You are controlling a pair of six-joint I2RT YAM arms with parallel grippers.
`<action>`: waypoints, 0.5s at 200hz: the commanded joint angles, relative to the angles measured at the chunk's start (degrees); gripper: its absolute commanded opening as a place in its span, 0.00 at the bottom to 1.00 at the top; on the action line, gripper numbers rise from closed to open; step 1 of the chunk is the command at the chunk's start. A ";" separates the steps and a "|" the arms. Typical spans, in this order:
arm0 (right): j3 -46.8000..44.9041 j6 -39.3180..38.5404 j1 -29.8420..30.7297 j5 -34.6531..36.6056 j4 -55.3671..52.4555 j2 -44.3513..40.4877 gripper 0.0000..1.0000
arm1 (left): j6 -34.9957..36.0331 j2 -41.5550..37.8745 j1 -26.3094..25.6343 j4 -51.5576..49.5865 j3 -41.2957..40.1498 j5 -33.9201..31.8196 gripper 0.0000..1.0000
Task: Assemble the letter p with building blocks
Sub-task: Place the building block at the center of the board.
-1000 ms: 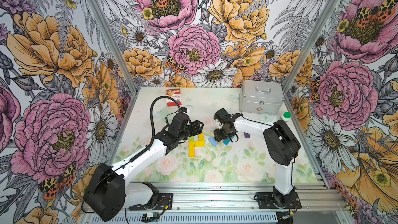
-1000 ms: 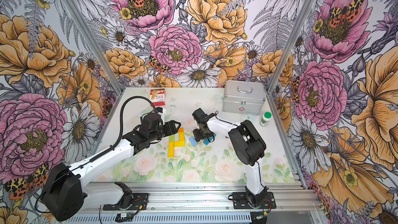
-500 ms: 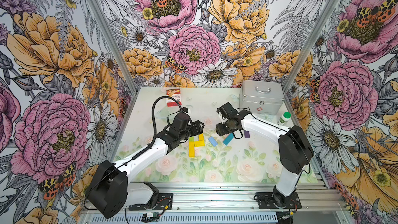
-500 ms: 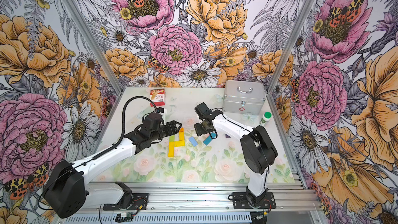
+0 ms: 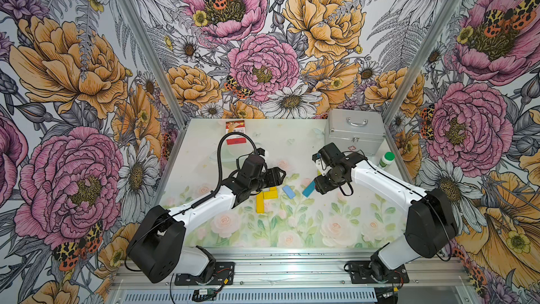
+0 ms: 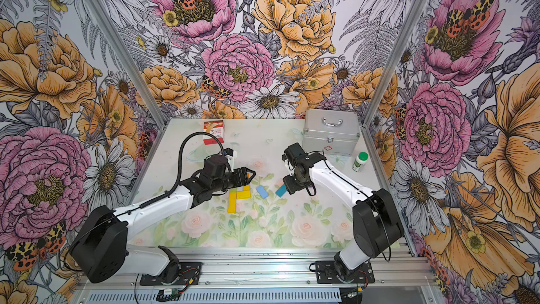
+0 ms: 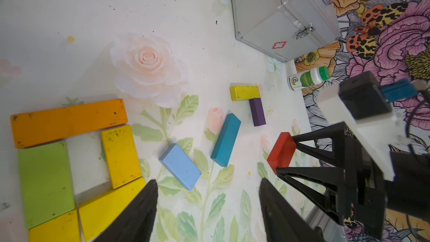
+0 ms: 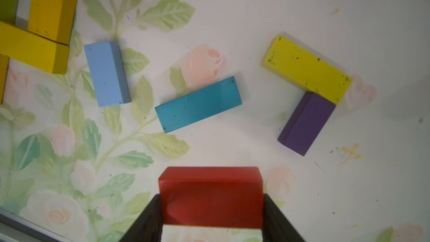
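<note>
- Right claw (image 8: pixel 211 206) has risen from the loose pile near the middle of the desk (image 5: pixel 198 147), pinching a red block (image 8: pixel 209 189) clear of the surface.
- Left claw (image 7: pixel 208 182) hangs spread and empty just beside the part-built letter, where an orange block (image 7: pixel 67 122), a green block (image 7: pixel 45 182) and yellow blocks (image 7: pixel 121 155) lie flat and touching.
- A light blue block (image 8: pixel 107 73) and a teal block (image 8: pixel 197 104) lie loose between the arms.
- The lift suggests red is the next piece to be placed, though where it goes is not evident.
</note>
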 commanded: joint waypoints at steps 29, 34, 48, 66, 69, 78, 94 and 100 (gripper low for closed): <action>-2.36 -2.93 0.29 -0.61 0.15 4.13 0.31 | 1.05 1.49 -3.09 3.59 1.63 2.48 0.70; -2.43 -3.10 0.29 -0.88 0.55 4.70 0.32 | 0.91 1.59 -3.19 3.67 1.66 2.55 0.70; -2.65 -3.44 0.29 -1.51 2.60 6.04 0.34 | 0.61 1.60 -3.45 3.76 1.50 2.44 0.70; -2.84 -4.43 0.18 -1.43 4.10 7.70 0.35 | 0.41 1.27 -3.55 3.81 1.37 2.11 0.70; -2.76 -4.70 0.13 -1.36 4.14 8.03 0.35 | 0.41 1.18 -3.59 3.78 1.31 1.97 0.70; -2.62 -5.27 0.04 -1.04 4.15 9.23 0.36 | 0.34 0.90 -3.58 3.77 1.14 1.82 0.70; -2.21 -6.43 -0.05 -0.92 4.32 10.55 0.36 | 0.20 0.46 -3.58 3.72 0.93 1.47 0.70; -2.04 -6.86 -0.06 -0.58 4.32 10.88 0.36 | 0.18 0.35 -3.55 3.76 0.91 1.31 0.70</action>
